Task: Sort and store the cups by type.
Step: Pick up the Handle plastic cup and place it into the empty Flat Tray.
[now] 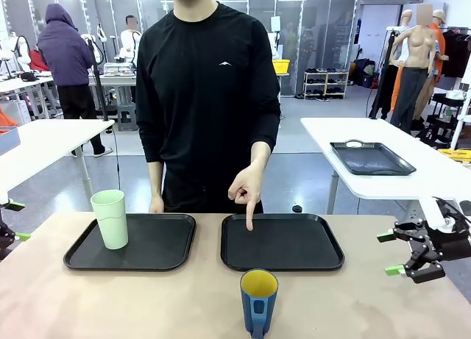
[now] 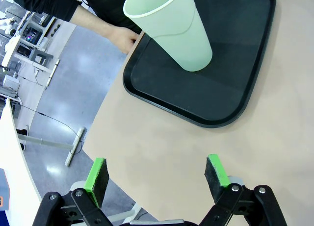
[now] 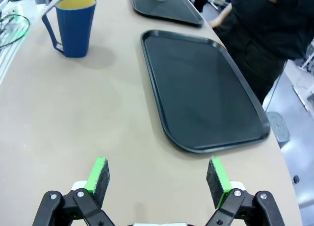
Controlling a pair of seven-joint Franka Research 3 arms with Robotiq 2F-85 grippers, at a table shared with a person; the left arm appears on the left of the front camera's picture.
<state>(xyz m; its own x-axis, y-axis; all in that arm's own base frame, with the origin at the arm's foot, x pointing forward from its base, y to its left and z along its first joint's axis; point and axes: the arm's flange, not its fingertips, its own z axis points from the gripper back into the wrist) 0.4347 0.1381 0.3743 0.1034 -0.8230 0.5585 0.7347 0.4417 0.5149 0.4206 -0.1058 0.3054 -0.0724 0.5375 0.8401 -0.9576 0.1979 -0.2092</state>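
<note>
Mint-green tumbler (image 1: 110, 218) upright on left tray (image 1: 158, 243); blue mug (image 1: 258, 302), yellow inside, on the desk (image 1: 132, 302) just before right tray (image 1: 294, 243), onto which the person's forefinger (image 1: 249, 215) points. Left hand (image 2: 156, 177) and right hand (image 1: 390, 253): fingers apart, holding nothing. Shirt emblem (image 1: 225, 63): white, too small to read.

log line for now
mint tumbler: on left tray | blue mug: on table | person's hand: pointing at right tray | left gripper: open | right gripper: open

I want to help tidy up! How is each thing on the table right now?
Green cup: upright on left tray.
Blue mug: upright on table.
Hand: one finger pointing down at right tray.
Left gripper: open, holding nothing.
Right gripper: open, holding nothing.
</note>
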